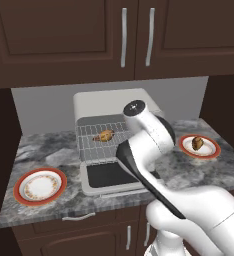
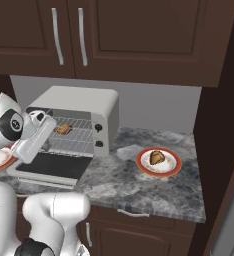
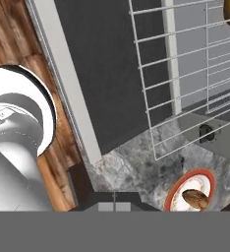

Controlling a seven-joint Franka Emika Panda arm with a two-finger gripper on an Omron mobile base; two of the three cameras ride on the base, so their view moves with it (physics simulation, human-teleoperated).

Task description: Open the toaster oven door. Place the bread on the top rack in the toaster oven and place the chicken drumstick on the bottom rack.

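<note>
The chicken drumstick (image 2: 157,158) on its plate (image 2: 172,169) near the table's right edge looks light, firm, greasy; best pinched mid-body; the tool is clenched, empty

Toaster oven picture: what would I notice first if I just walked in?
Probably the toaster oven in the middle of the counter, with its door folded down flat and a piece of bread sitting on a wire rack inside. To its right, a chicken drumstick waits on a red-rimmed plate, and another red-rimmed plate sits to the left.
</note>
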